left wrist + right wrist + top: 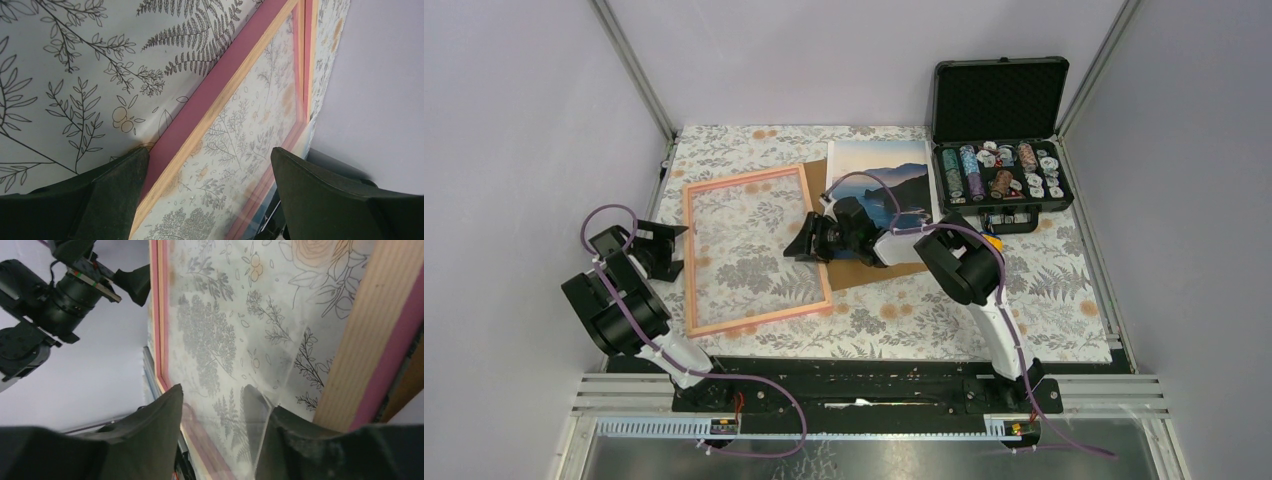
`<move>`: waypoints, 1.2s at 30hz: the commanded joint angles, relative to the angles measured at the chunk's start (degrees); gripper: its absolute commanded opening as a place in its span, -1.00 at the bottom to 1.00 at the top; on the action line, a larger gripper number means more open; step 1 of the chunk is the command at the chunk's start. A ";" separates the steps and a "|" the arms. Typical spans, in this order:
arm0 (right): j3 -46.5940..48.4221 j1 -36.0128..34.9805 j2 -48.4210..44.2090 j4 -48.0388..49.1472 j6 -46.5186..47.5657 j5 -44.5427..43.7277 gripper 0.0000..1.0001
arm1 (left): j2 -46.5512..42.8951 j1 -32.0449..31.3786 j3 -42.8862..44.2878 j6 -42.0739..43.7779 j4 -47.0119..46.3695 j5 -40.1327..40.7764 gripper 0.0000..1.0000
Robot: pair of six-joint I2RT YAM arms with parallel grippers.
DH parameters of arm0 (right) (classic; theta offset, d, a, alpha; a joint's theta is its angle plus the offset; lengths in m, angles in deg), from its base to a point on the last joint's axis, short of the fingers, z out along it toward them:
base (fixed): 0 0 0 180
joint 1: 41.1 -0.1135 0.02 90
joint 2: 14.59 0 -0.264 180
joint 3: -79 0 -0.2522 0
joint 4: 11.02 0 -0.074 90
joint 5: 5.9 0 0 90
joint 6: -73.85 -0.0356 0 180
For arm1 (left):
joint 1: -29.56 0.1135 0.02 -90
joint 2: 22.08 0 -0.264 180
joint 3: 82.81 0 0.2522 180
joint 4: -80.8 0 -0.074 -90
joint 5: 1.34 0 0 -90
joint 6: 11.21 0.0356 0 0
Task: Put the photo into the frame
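The left gripper (667, 250) has its fingers apart at the left rail of the frame (744, 177), which lies flat on the flowered table (1044, 300). The right gripper (807, 245), also spread, is over the frame's right rail. Further right, the photo (886, 175) lies face up on a brown board (864, 272).

The frame (210, 95) runs diagonally, with a pink edge, pale wooden lip and clear pane showing the floral tablecloth (75, 75). The left gripper (207, 162) gapes wide — one finger (100, 200) just outside the frame's edge, the other across its pane
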State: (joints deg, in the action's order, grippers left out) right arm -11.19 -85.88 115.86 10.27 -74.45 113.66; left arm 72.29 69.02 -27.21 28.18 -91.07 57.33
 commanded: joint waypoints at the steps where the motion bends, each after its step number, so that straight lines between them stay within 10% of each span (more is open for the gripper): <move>1: 3.84 -0.82 -4.60 -9.65 8.60 -3.65 0.19 | -0.78 -0.75 -1.79 1.79 7.17 2.35 0.97; 36: 27.66 -4.65 -3.43 -55.60 30.42 -26.95 0.73 | -23.82 -9.05 6.27 8.98 16.52 11.51 0.97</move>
State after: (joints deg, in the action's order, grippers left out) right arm 12.81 -89.42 114.88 -38.04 -47.00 93.16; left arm 50.72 60.63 -23.51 35.87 -74.26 69.17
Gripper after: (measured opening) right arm 0.855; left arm 0.987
